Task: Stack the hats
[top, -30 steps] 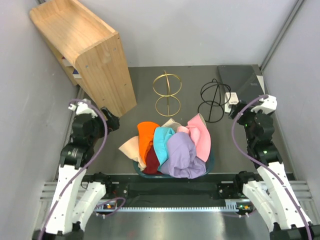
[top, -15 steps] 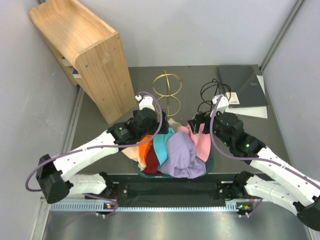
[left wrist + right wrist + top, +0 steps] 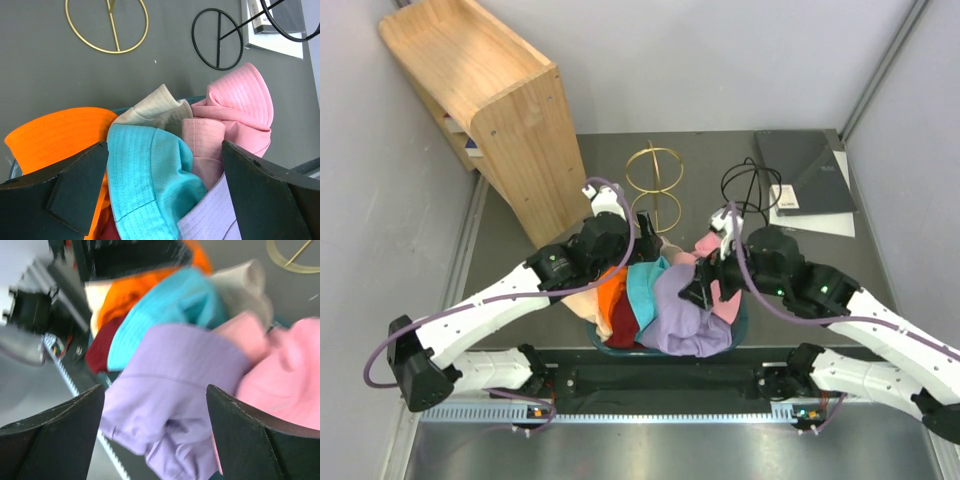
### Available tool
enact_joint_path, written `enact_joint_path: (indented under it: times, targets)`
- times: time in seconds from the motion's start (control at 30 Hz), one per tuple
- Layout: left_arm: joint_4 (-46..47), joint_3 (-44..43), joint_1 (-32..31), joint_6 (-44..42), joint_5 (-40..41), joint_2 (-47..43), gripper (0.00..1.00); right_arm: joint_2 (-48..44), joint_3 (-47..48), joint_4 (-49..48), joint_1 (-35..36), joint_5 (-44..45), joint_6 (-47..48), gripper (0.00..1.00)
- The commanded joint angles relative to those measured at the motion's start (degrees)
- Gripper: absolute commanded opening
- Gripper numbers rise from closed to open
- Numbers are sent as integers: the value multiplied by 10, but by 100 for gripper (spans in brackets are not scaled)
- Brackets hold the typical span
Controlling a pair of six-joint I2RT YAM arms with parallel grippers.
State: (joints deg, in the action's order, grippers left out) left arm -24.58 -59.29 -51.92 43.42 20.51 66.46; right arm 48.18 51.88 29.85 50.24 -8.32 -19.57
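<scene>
1 wood shelf point(image 3: 485, 100) far L. L gripper point(image 3: 638, 240) over back of pile, fingers point(image 3: 75, 190) spread wide, holding nothing. 7 hats point(image 3: 660, 295) heaped in 1 tub point(image 3: 741, 318), 1 per colour, L to R: peach point(image 3: 578, 295), orange point(image 3: 613, 272), maroon point(image 3: 622, 325), teal point(image 3: 645, 285), beige point(image 3: 665, 245), lavender point(image 3: 682, 310), pink point(image 3: 725, 270). Behind pile: 2 wire frames, 1 gold point(image 3: 655, 185), 1 black point(image 3: 748, 200). R gripper point(image 3: 700, 290) low over lavender/pink, fingers point(image 3: 55, 440) also wide apart, empty.

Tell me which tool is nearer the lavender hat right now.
Right. The right tool hangs open directly above the lavender hat, which fills the space between its fingers. The left tool hangs open over the teal hat, with the lavender hat off to its side.
</scene>
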Motion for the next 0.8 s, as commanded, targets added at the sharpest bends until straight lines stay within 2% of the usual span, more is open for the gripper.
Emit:
enact_joint_path:
  times: [0.0,0.13,0.2,0.23,0.3,0.33,0.43,0.53,0.6,0.77]
  targets:
    - [-13,-30,-2,4,15,-14,99,39,17,52,38,-48,-22,81]
    - [-21,-36,-2,4,19,-14,99,65,4,50,69,-29,-38,77]
    - [-29,-42,-2,4,26,-15,99,74,9,58,73,-14,-43,71]
    - [-31,-44,-2,5,30,-17,99,76,16,61,75,0,-43,58]
    - [-36,-52,-2,4,33,-18,99,76,19,63,74,11,-47,44]
    - [-36,-55,-2,-3,32,-17,99,75,19,63,76,24,-49,32]
    - [-42,-65,-2,-21,31,-12,99,76,21,72,75,49,-51,9]
    - [-43,-80,-2,-46,13,-7,99,57,53,93,76,85,-61,0]
    - [-34,-95,-2,-67,-1,-6,99,25,82,105,76,127,-61,0]
    - [56,-127,-1,-143,-122,-12,99,-13,229,181,75,270,-57,0]
